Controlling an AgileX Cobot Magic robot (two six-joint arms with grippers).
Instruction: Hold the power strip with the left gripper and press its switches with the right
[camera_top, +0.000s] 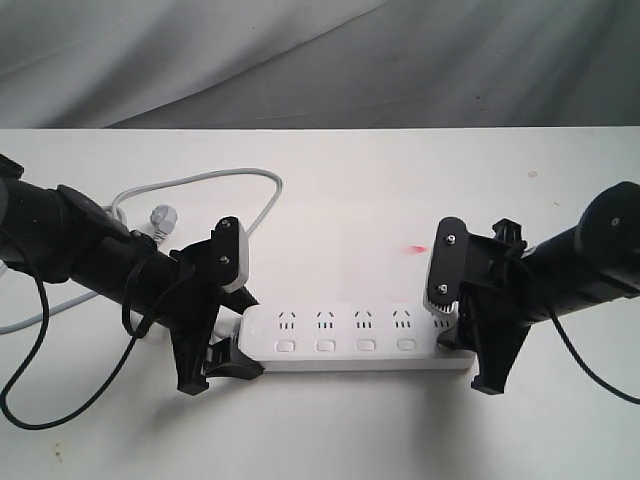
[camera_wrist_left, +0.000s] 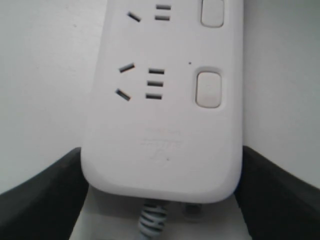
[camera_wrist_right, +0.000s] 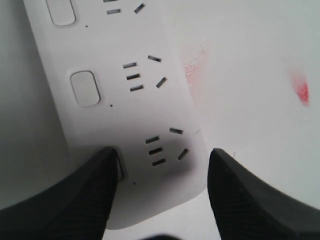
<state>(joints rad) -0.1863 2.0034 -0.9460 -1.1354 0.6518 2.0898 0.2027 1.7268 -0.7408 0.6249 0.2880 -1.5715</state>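
Note:
The white power strip (camera_top: 350, 338) lies across the table with its switches (camera_top: 325, 346) in a row along the near side. My left gripper (camera_top: 232, 345) is shut on its cord end. In the left wrist view both black fingers (camera_wrist_left: 40, 197) press the strip's (camera_wrist_left: 165, 125) sides, with a switch (camera_wrist_left: 208, 89) just beyond. My right gripper (camera_top: 468, 350) hangs open over the other end. In the right wrist view one of its fingers (camera_wrist_right: 90, 190) covers most of the end switch (camera_wrist_right: 119, 169), and the other stands over bare table beside the strip (camera_wrist_right: 125, 115).
The light grey cord (camera_top: 200, 178) loops behind the left arm to its plug (camera_top: 160, 218). Black arm cables (camera_top: 30, 380) trail on the table at the left. A red smear (camera_top: 413, 247) marks the white table behind the strip. A grey cloth hangs at the back.

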